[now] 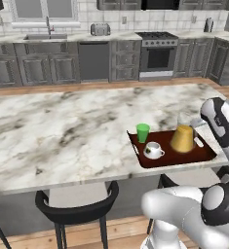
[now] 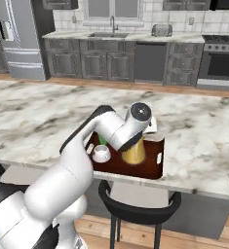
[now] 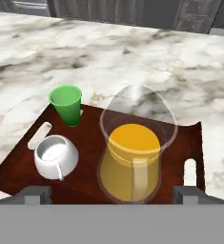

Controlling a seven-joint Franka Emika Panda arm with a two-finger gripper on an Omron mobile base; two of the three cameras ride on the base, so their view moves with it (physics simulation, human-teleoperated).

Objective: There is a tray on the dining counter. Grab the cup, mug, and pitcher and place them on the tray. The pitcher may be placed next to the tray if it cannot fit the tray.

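Note:
On the dining counter [image 1: 62,131] near its front edge lies the dark red-brown tray [image 1: 203,154]. The green cup [image 1: 143,132] stands upright at its back left, the white mug [image 1: 153,150] in front of it, and the amber pitcher [image 1: 183,137] upright on the right half. In the hand view the cup [image 3: 66,104], mug [image 3: 56,156] and pitcher [image 3: 132,157] all rest on the tray [image 3: 89,138]. My gripper [image 3: 112,195] hovers over the tray's near side, open, with one fingertip [image 3: 37,193] on each side of the pitcher and clear of it. From the right base, my arm covers part of the tray [image 2: 150,168].
Two black stools [image 1: 77,204] [image 2: 140,204] stand under the counter's near edge. Bare marble stretches left of and behind the tray. Cabinets, a sink and a stove [image 1: 157,56] line the far wall.

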